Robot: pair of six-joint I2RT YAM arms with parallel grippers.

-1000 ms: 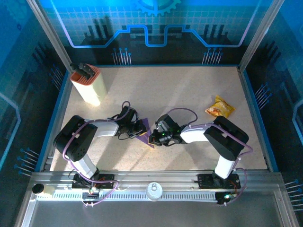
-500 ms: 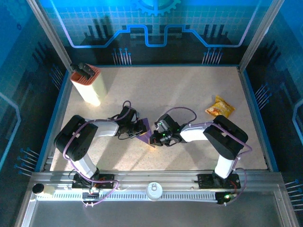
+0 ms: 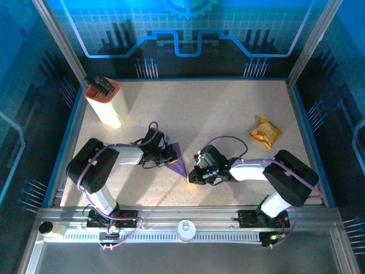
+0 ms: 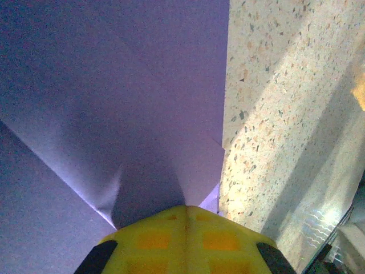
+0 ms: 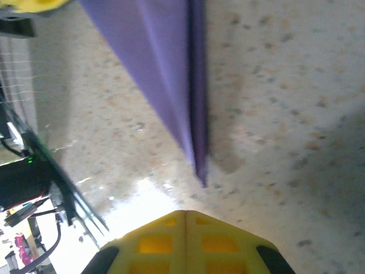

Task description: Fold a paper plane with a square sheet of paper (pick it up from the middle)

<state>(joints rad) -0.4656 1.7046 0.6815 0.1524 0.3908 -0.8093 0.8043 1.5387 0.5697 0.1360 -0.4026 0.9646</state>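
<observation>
Speckled beige tabletop (image 3: 228, 108), blue-lit walls (image 3: 188, 34), left pincer (image 3: 169, 160) pinching purple paper (image 3: 178, 162), right pincer (image 3: 193, 176) closed nearby.

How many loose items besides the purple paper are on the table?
2: a cream-and-orange box at the far left, and a yellow snack packet on the right. Others may be hidden.

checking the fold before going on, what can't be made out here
- Top external: the purple paper has its left part under the left tool, so folds there are hidden.
- Left wrist: paper runs off the top and left edges; the tool's yellow tip hides whether it pinches or presses.
- Right wrist: paper blurred and cut by the top edge; layers cannot be counted.
</observation>
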